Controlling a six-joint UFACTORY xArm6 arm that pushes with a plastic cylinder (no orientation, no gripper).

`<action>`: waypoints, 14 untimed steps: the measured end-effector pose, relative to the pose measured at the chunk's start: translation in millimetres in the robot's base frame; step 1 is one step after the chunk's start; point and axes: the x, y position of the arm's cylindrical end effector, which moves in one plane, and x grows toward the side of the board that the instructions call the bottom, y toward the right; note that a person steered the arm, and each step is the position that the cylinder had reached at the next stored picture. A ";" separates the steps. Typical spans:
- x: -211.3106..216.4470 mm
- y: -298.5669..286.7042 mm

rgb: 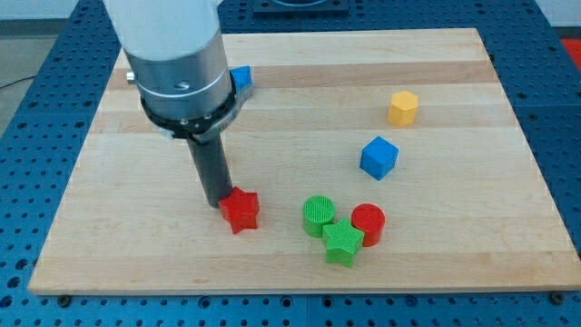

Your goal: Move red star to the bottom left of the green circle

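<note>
The red star [241, 211] lies on the wooden board [300, 82], left of the green circle [319, 213] with a gap between them. My tip [220, 203] is at the star's upper left edge, touching or nearly touching it. The rod rises from there toward the view's top left into the grey arm body.
A green star [342, 243] sits just below and right of the green circle, with a red circle [369, 222] beside it. A blue cube [379, 157] and a yellow hexagon [403, 107] lie toward the right. A blue block [241, 79] peeks out behind the arm.
</note>
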 end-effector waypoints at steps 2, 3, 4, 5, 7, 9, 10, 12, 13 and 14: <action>22.8 4.0; 25.9 6.6; 26.1 14.1; 26.3 25.7; 28.4 37.7; 36.9 48.8; 38.1 53.2; 40.3 55.7; 44.5 56.4; 44.6 56.4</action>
